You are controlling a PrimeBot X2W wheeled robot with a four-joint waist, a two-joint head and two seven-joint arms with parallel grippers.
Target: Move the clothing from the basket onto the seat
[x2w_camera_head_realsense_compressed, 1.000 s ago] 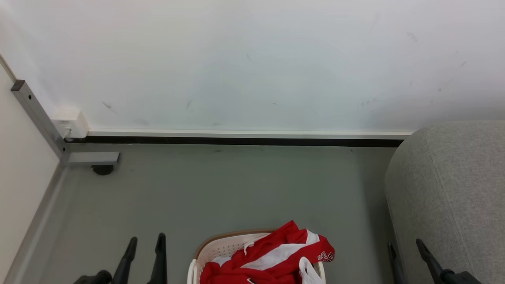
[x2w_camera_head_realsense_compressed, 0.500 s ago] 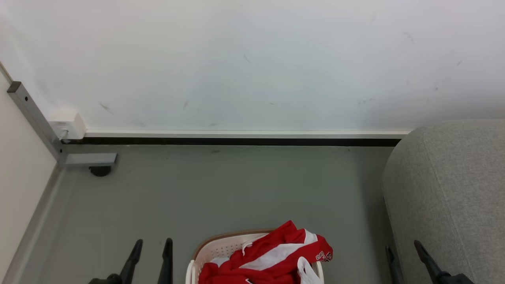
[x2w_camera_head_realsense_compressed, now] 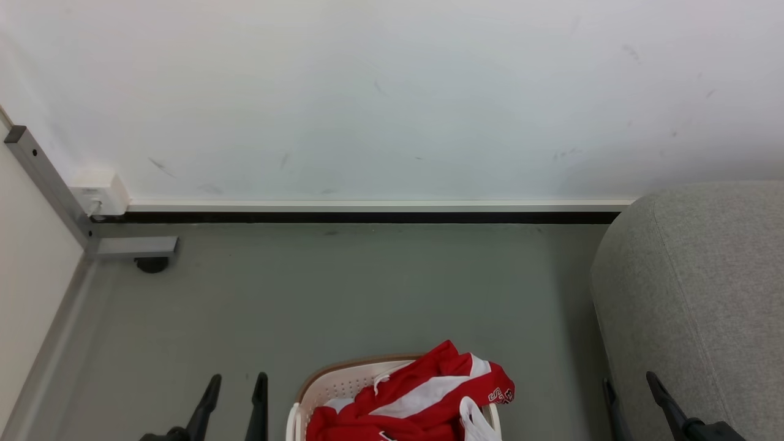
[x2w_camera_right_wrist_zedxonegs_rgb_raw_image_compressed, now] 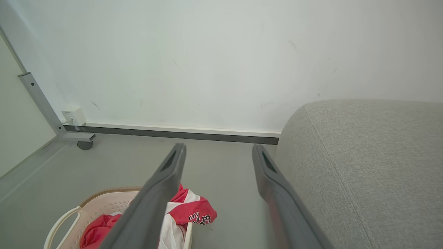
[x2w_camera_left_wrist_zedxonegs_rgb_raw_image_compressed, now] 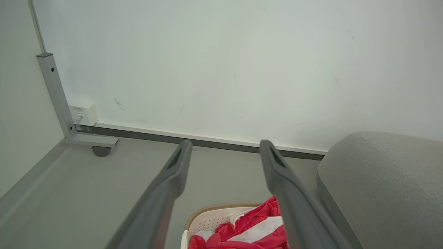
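The red clothing with white stripes is piled in the cream basket at the bottom middle of the head view, one red corner hanging over the basket's right wall. The left wrist view has the clothing and basket low between the fingers; the right wrist view has the clothing and basket at lower left. The grey seat fills the right side. My left gripper is open, left of the basket, holding nothing. My right gripper is open beside the seat's front, holding nothing.
A white wall with a dark skirting strip closes the far side of the grey floor. At the far left stands a grey metal frame leg with a castor and a white wall socket box.
The head view has shifted slightly, so everything sits a bit further left. My left gripper's fingers show slightly further right and lower than a second ago. Both grippers stay open.
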